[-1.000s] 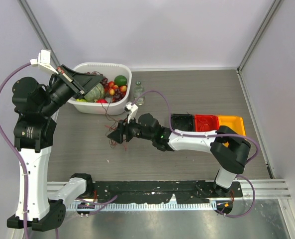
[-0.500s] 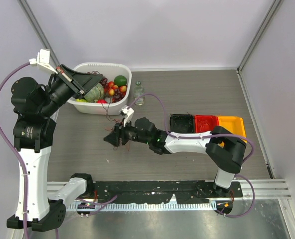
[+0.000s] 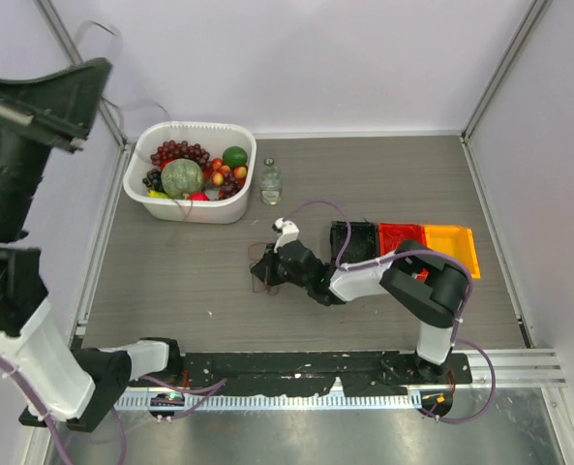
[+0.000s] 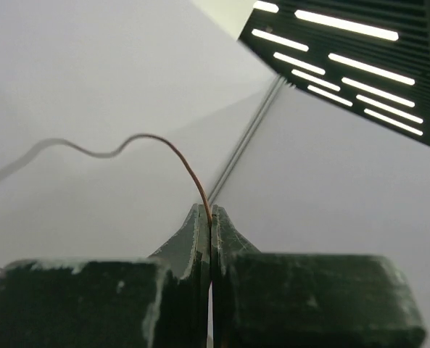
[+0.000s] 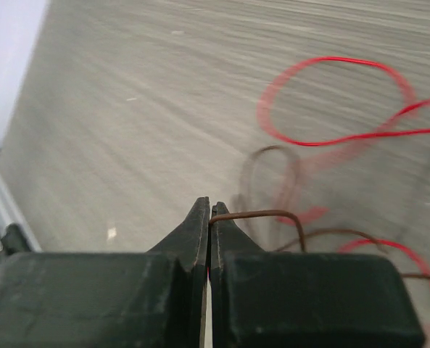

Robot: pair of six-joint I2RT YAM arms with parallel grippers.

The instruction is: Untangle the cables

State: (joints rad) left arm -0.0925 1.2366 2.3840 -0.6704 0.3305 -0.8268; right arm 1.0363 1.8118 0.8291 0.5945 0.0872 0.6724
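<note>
The cables [image 3: 264, 280] are thin red and brown wires lying in a small clump on the table's middle. My right gripper [image 3: 260, 268] rests low at that clump. In the right wrist view it [image 5: 209, 208] is shut on a brown cable [image 5: 273, 212], with a red cable loop [image 5: 331, 138] lying beyond on the wood. My left gripper [image 3: 101, 70] is raised high at the top left, close to the camera. Its jaws [image 4: 210, 212] are shut on a thin brown cable [image 4: 164, 141] that arcs away to the left.
A white basket [image 3: 135, 180] of fruit stands at the back left, with a small bottle [image 3: 270, 181] beside it. Black [image 3: 354, 238], red [image 3: 403, 238] and orange [image 3: 453, 242] bins sit at the right. Walls enclose the table.
My left arm has swung far up toward the camera, pulling its cable along. My right gripper moved right and down toward the table and went from open to shut on a brown cable.
</note>
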